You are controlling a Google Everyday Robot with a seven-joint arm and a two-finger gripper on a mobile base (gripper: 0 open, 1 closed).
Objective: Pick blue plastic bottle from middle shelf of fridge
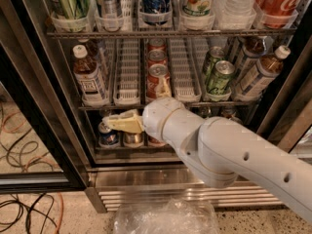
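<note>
Your claw [126,122] hangs below the middle shelf [127,101] of the fridge [117,179], left of centre; it is fully open. The brown plastic bottle [89,77] stands upright at that shelf's left end, above the claw, apart.

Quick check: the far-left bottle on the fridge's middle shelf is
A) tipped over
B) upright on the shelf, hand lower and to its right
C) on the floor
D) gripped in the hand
B: the brown plastic bottle stands upright in the far-left lane of the middle shelf, while the hand is at the shelf's front edge, open and empty.
</note>
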